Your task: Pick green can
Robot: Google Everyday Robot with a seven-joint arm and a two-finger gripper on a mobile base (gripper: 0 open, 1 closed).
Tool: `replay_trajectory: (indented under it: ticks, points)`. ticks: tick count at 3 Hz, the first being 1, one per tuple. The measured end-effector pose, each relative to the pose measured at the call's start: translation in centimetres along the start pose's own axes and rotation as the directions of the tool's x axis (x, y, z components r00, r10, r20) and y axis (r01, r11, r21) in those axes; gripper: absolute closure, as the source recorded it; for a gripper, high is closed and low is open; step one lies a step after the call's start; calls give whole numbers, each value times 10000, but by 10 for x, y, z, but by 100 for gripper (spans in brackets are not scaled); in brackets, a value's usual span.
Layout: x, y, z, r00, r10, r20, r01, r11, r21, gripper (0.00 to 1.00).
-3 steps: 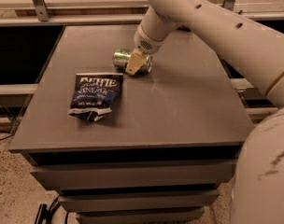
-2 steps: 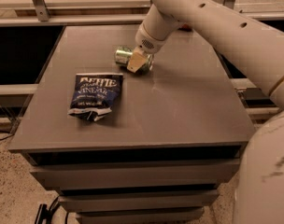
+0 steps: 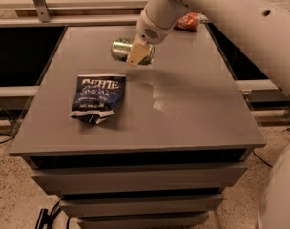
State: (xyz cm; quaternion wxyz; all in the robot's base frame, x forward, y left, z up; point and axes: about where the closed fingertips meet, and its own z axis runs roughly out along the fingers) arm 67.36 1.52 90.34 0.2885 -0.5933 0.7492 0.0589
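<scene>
Green can [image 3: 120, 50] is on its side, silver end facing left, over the far-middle part of the grey table [image 3: 192, 118]. My gripper [image 3: 138, 56] is at the can's right half & closed on it: one tan finger [image 3: 136, 55] crosses the can's front, the other is hidden behind. The can hangs above the tabletop. Dark chip bag [image 3: 95, 99] lies flat toward front-left, well apart from the can. Red-orange chip bag is at the far edge, partly behind my arm [image 3: 221, 13].
</scene>
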Motion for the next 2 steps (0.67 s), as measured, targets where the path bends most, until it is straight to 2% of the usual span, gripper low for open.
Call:
replay_trajectory:
  ticks: [1, 2]
  points:
    - [-12, 0, -47, 9991, -347, 226, 340, 9990, 298, 100]
    - [-13, 0, -47, 9991, -349, 228, 342, 9990, 300, 100]
